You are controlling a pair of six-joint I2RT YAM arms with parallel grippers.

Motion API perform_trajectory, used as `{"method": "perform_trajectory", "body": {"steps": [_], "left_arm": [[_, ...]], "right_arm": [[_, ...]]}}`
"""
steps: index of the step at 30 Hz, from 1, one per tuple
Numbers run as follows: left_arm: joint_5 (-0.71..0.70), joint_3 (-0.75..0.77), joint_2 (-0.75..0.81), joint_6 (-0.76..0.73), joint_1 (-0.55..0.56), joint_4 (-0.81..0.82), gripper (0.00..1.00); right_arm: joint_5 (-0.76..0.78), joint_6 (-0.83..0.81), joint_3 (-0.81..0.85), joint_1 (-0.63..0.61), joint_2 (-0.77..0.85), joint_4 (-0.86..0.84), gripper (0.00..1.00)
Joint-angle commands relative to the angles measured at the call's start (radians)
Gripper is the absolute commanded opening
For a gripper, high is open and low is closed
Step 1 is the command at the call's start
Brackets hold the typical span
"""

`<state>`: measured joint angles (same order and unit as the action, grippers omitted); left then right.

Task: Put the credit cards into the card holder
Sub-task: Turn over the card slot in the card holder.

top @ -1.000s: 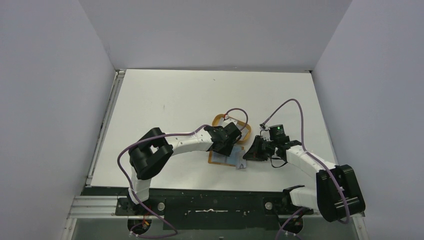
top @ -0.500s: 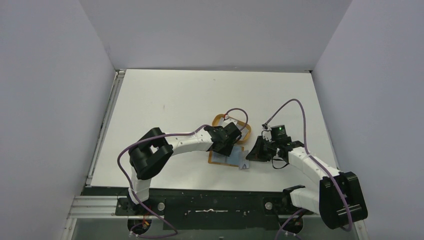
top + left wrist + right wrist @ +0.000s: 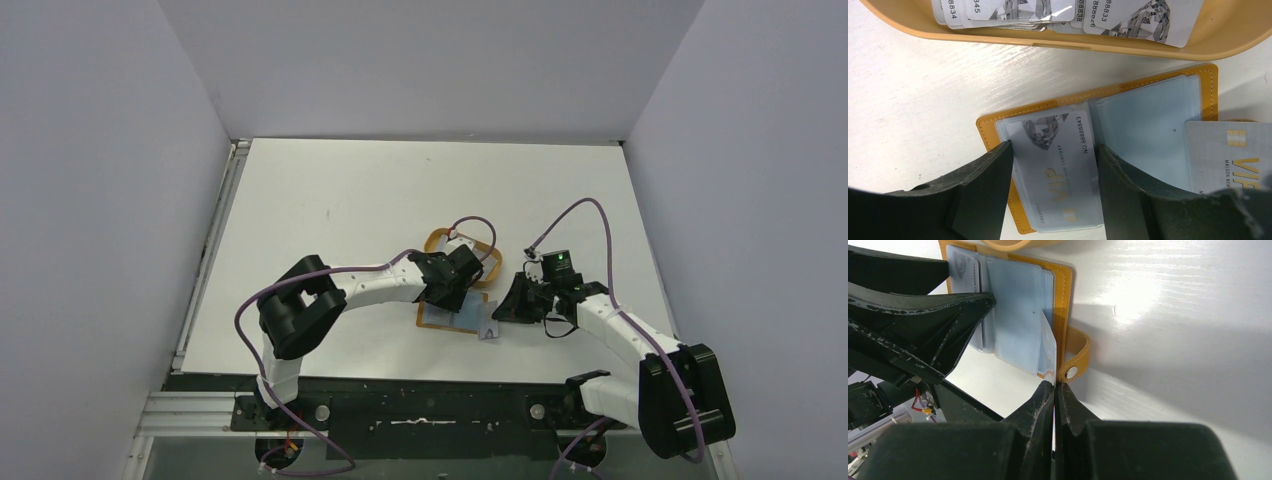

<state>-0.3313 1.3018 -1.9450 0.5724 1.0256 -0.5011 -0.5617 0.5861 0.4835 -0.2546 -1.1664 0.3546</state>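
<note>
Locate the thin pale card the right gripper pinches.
Right wrist view: the thin pale card stands edge-on in the right gripper, at the orange-brown leather card holder's edge, beside its snap tab.

Looks like a robotics lab test cell to me: the matte white tabletop (image 3: 350, 200) runs out past the left gripper (image 3: 456, 303) and right gripper (image 3: 497, 312) to plain pale lilac partition walls (image 3: 100, 200) boxing it in on three sides. Behind the grippers, two white-and-black robot arms (image 3: 375, 285) are bolted to a black base plate (image 3: 400, 400) on a silver aluminium extrusion rail (image 3: 190, 415), with purple cables (image 3: 598, 215) looping off them.
</note>
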Motion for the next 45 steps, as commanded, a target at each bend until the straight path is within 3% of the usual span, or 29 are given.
{"method": "perform_trajectory", "body": {"steps": [1, 25, 32, 45], "left_arm": [[0.034, -0.042, -0.028, 0.009, -0.013, -0.059, 0.08], [0.035, -0.039, -0.029, 0.011, -0.013, -0.060, 0.07], [0.036, -0.038, -0.031, 0.011, -0.013, -0.062, 0.06], [0.037, -0.033, -0.033, 0.008, -0.013, -0.066, 0.06]], "right_arm": [[0.020, -0.017, 0.012, 0.007, 0.020, 0.007, 0.00], [-0.015, 0.004, -0.008, 0.002, 0.055, -0.001, 0.00], [0.072, 0.005, 0.042, 0.002, 0.182, 0.082, 0.00], [-0.047, 0.026, 0.051, -0.021, 0.075, -0.008, 0.00]]}}
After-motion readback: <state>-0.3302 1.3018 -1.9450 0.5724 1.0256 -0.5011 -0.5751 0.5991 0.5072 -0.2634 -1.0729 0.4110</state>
